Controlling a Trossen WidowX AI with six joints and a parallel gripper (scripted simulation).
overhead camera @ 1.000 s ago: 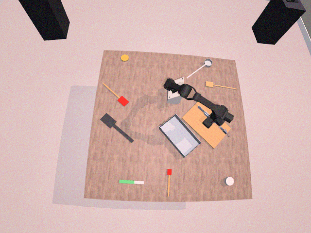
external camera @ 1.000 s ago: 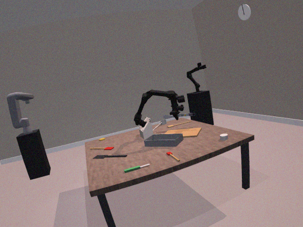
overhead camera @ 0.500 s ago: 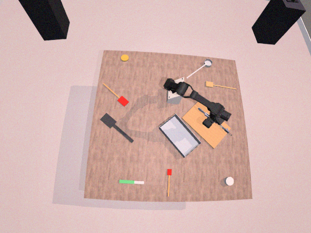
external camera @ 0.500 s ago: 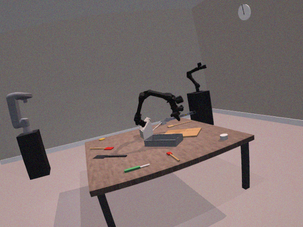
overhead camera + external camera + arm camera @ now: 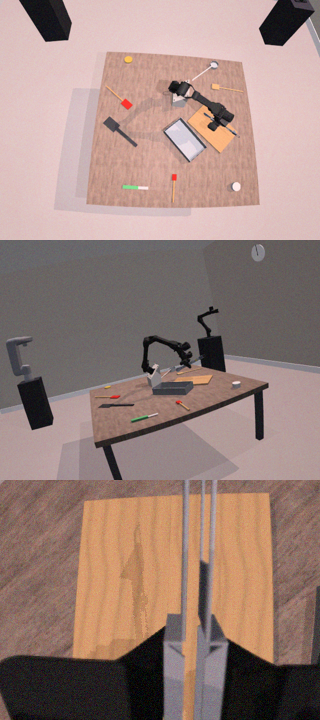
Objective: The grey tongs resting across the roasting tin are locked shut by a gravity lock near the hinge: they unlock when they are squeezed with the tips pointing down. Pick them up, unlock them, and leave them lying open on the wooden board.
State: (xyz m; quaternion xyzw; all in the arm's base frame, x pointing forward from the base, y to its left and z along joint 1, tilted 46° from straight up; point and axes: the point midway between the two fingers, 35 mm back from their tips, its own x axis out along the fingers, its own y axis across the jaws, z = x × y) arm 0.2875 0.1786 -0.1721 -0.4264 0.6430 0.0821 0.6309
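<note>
The grey tongs (image 5: 233,132) (image 5: 197,359) (image 5: 185,555) are held in the air over the wooden board (image 5: 219,145) (image 5: 204,379) (image 5: 105,580). My gripper (image 5: 189,366) (image 5: 185,632) is shut on them, with one fingertip on each side. In the exterior view the tongs slope, with the end nearer my base lower and the far end higher. In the wrist view their long arms run close together, nearly parallel. Whether the lock is released cannot be told. The roasting tin (image 5: 186,140) (image 5: 168,391) stands beside the board, with no tongs across it.
A ladle (image 5: 214,64) and a wooden spatula (image 5: 215,86) lie beyond the board. A white cylinder (image 5: 236,186) (image 5: 236,384) stands near a corner. A red-headed spatula (image 5: 174,177), a black spatula (image 5: 111,124) and a green-handled tool (image 5: 130,187) lie farther off.
</note>
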